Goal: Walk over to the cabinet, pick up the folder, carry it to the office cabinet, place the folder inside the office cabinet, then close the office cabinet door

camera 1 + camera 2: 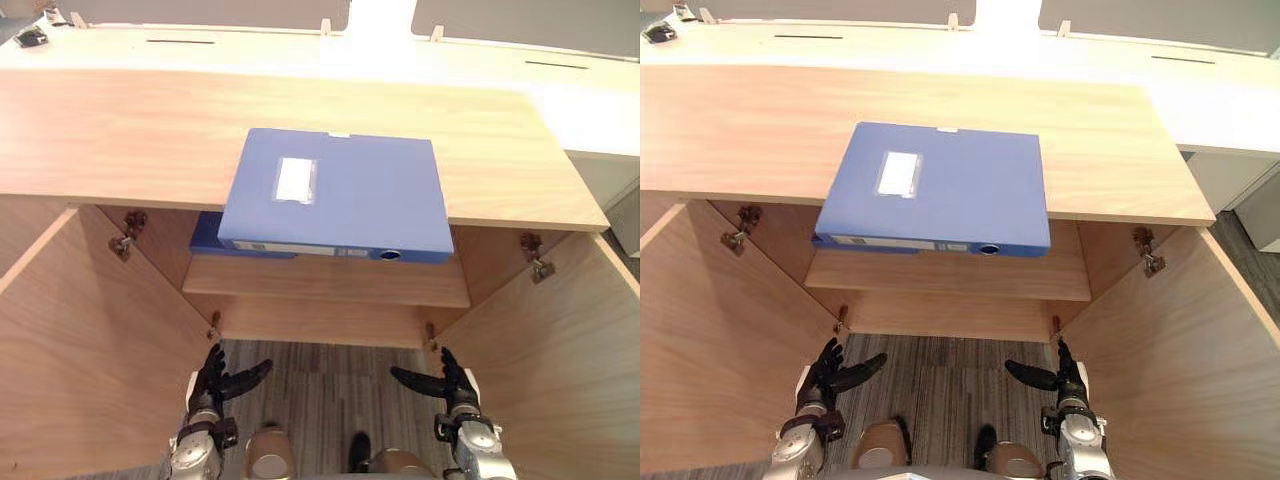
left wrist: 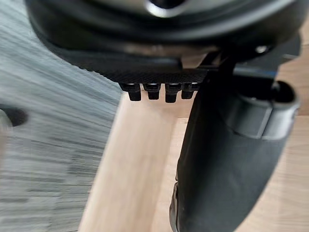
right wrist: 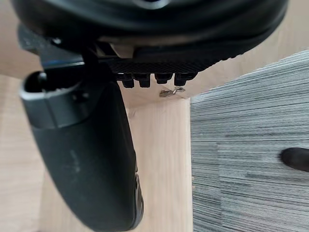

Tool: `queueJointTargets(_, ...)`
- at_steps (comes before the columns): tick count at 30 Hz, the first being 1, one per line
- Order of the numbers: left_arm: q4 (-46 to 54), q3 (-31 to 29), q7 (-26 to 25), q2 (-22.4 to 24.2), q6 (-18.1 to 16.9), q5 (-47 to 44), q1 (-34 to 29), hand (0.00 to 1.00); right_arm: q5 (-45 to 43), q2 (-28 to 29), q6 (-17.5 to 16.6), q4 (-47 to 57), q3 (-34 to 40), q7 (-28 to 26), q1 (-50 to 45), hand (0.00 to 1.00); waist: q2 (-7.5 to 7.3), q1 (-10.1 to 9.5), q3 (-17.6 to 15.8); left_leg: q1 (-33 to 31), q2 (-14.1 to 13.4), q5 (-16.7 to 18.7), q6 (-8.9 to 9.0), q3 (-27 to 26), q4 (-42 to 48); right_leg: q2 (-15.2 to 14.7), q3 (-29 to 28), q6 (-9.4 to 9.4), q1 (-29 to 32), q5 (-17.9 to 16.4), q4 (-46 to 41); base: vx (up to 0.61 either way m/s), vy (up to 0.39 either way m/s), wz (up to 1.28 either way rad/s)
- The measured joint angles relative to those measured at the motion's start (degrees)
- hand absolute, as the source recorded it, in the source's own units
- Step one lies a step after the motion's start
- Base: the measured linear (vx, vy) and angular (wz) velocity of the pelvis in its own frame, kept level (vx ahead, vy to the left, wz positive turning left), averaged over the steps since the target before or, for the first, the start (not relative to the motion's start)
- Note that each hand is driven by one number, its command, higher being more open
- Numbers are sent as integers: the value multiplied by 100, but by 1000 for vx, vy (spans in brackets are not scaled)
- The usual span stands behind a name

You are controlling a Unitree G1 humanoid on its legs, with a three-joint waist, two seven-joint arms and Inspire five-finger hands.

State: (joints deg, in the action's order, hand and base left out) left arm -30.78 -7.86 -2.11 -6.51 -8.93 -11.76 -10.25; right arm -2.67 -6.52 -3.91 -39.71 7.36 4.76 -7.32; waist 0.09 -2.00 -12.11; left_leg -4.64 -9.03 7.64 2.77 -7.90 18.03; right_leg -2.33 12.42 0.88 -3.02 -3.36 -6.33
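Note:
A blue folder (image 1: 335, 195) with a clear label pocket lies flat on the wooden cabinet top (image 1: 120, 130), its spine edge jutting over the front. Below it the cabinet stands with both doors swung wide, the left door (image 1: 90, 330) and the right door (image 1: 560, 340). An inner shelf (image 1: 320, 285) holds a second blue item (image 1: 205, 240), mostly hidden under the top. My left hand (image 1: 212, 380) and right hand (image 1: 450, 385) hang low between the doors, well below the folder, both open with thumbs pointing inward and holding nothing. In the wrist views the left thumb (image 2: 227, 159) and right thumb (image 3: 82, 159) stand out straight.
A long white desk (image 1: 300, 50) runs behind the cabinet, with a small black object (image 1: 30, 38) at its far left. Grey striped floor (image 1: 320, 390) lies between the open doors. Metal hinges (image 1: 125, 235) stick out inside the cabinet's upper corners.

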Motion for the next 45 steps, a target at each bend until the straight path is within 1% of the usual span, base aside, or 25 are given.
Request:
queueJointTargets(1,186,1,0,-9,-3,0,-31,100,0,0,3,-17,9,0,-58,100,3,11,11,51,89,-29,-45,-25,-118,-79,-4,51,-8,-3,31,106,102,6)
queueJointTargets(4,546,23,1,-100,-16,2,-161,100,1,5,10,-64,-8,-29,-147,100,36,56,30,132,220,-52,-83,-50,-272,-138,-21,105,-32,7,87,72,62,1)
queueJointTargets(9,1317,41,0,-148,-48,64,-422,100,1,4,7,-65,-15,-51,-234,100,26,54,57,281,233,-60,-94,-68,-391,-145,-80,111,-133,12,138,4,4,-3)
queueJointTargets(13,2439,38,-55,-130,-85,527,-823,100,3,-3,-41,-139,-12,-50,-240,100,31,58,124,322,238,-87,-99,-70,-449,-151,-105,114,-139,15,138,-41,-8,-3)
queueJointTargets(14,2917,34,-101,-130,-163,683,-986,100,6,-2,-58,-232,-13,-50,-287,100,31,52,214,360,256,-114,-100,-69,-507,-162,-105,115,-150,16,139,0,0,0)
queueJointTargets(15,3105,33,-150,-130,-210,754,-1029,100,9,-2,-64,-258,-13,-50,-300,100,34,48,220,392,262,-118,-100,-66,-518,-166,-105,115,-176,16,140,-37,-3,2)
queueJointTargets(17,3881,21,-321,-126,-406,976,-1173,100,53,-2,-84,-379,-14,-49,-370,100,54,38,306,447,273,-119,-99,-44,-536,-145,-105,121,-263,20,158,-49,-12,5)
queueJointTargets(19,4210,23,-386,-128,-508,1088,-1235,100,65,-3,-88,-379,-14,-49,-422,100,63,30,320,473,279,-116,-96,-31,-532,-141,-103,126,-319,23,177,-41,-11,5)
queueJointTargets(20,4561,22,-443,-130,-629,1192,-1274,100,66,-5,-88,-382,-14,-48,-463,100,73,33,330,514,284,-112,-91,-22,-531,-142,-103,127,-372,24,189,-59,-2,4)
queueJointTargets(23,5158,26,-530,-150,-704,1374,-1300,100,68,-12,-88,-393,-14,-48,-462,100,75,49,332,531,287,-110,-95,16,-486,-171,-74,134,-437,29,208,-65,18,7)
queueJointTargets(25,5567,33,-587,-290,-819,1627,-1300,100,76,-24,-89,-393,-14,-47,-458,100,75,53,333,537,285,-107,-96,55,-445,-170,-40,136,-487,30,215,-50,-9,9)
queueJointTargets(26,5736,33,-649,-456,-874,1811,-1299,100,98,-28,-89,-393,-14,-47,-449,100,79,63,337,536,277,-88,-95,70,-405,-165,-25,136,-510,30,217,-37,-9,7)
queueJointTargets(28,5946,33,-715,-733,-939,2141,-1295,100,196,-51,-92,-393,-45,-47,-432,100,86,66,354,551,261,-63,-96,69,-355,-155,-27,135,-535,34,217,-17,-3,1)
queueJointTargets(31,6020,44,-780,-1026,-957,2670,-1237,100,234,-79,-95,-393,-119,-54,-435,100,91,71,374,618,244,-30,-98,39,-320,-142,-55,135,-588,38,227,-21,-1,-5)
queueJointTargets(33,5998,75,-839,-1222,-954,3048,-1200,100,238,-96,-103,-393,-224,-53,-447,100,91,88,457,632,235,-4,-53,-32,-382,-111,-134,127,-577,40,275,-30,-7,-16)
queueJointTargets(35,5902,296,-898,-1569,-951,3469,-970,100,271,-141,-119,-394,-364,-60,-453,100,102,129,486,677,236,-12,-54,-80,-427,-104,-189,124,-584,64,328,-2,5,-11)
queueJointTargets(36,5880,374,-910,-1659,-951,3613,-901,100,281,-145,-124,-394,-388,-60,-454,100,101,136,492,683,234,-16,-54,-94,-440,-101,-207,123,-583,71,333,7,5,-15)
queueJointTargets(38,5669,741,-932,-1964,-965,4111,-567,100,282,-154,-153,-394,-448,-62,-458,100,99,143,508,747,225,-68,-81,-222,-548,-98,-310,114,-571,124,363,26,5,-24)
queueJointTargets(41,5302,1034,-942,-2107,-962,4538,-260,100,280,-177,-184,-394,-460,-62,-463,100,101,198,545,770,216,-84,-75,-374,-659,-75,-461,112,-468,153,383,27,5,-26)
queueJointTargets(44,4933,1232,-947,-2196,-849,5024,-23,100,279,-244,-188,-393,-539,-59,-471,100,87,284,573,802,220,-86,-75,-486,-747,-73,-566,111,-398,159,403,42,10,-21)
queueJointTargets(45,4846,1275,-951,-2202,-829,5090,25,0,278,-244,-189,-393,-538,-58,-471,100,88,283,584,817,217,-86,-76,-538,-768,-70,-608,111,-374,166,406,54,20,-24)
